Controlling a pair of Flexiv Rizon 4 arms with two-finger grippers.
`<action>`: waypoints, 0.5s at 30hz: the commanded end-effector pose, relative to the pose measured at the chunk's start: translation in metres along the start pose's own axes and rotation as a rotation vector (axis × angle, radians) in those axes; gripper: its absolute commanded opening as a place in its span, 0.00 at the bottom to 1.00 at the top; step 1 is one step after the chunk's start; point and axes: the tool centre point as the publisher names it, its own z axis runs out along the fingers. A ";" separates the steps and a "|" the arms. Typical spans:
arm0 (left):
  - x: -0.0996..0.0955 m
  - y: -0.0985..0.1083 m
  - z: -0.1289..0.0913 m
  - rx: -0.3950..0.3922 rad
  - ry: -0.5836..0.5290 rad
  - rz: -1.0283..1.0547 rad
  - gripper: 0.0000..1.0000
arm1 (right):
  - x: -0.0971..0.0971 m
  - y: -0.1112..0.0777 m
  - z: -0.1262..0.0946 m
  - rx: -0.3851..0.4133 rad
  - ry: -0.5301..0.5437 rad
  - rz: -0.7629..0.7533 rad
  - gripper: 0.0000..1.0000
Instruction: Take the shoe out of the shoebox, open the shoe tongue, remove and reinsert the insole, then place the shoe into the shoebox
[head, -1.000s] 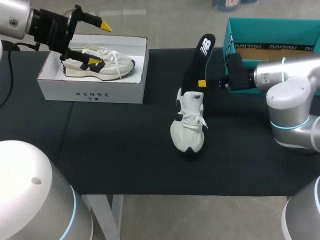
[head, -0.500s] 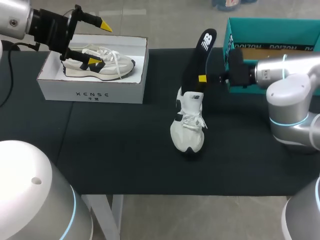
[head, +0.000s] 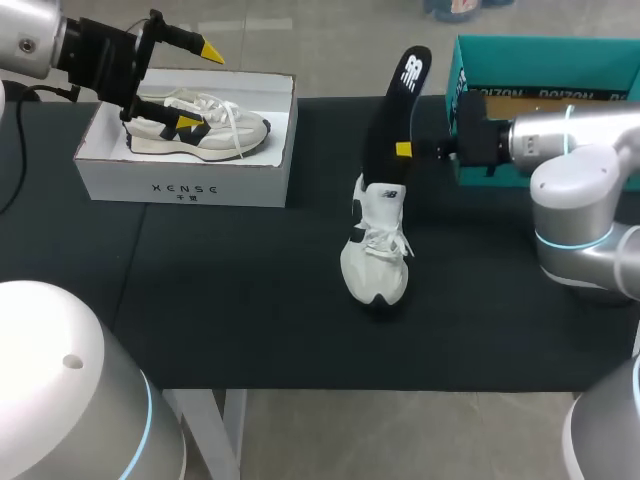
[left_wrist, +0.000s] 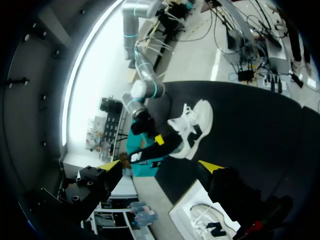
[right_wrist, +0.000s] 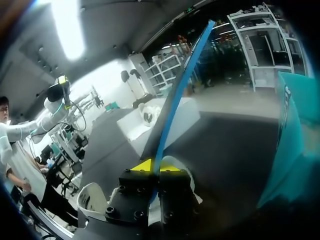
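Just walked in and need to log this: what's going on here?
The right tool is shut on the black insole, holding it nearly upright with its lower end at the opening of the white shoe on the table. The left tool hangs open over the white shoebox, where a second shoe lies.

Dark lettering on white shoebox (head: 185, 182) front, white logo on black insole (head: 398, 105), dark print along teal box (head: 530, 93) wall

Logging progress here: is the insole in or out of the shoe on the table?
Mostly out: the insole stands up from the shoe, pinched by the right pincer, lower end at the opening.
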 end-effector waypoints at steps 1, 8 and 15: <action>0.000 -0.001 0.000 -0.001 0.003 0.000 1.00 | -0.001 -0.004 0.008 -0.026 -0.011 -0.006 0.00; 0.000 -0.001 0.000 -0.001 0.003 0.000 1.00 | 0.001 -0.020 0.012 0.010 -0.010 0.014 0.00; 0.000 -0.001 0.000 -0.001 0.003 0.000 1.00 | 0.007 -0.037 0.008 0.076 0.020 0.044 0.00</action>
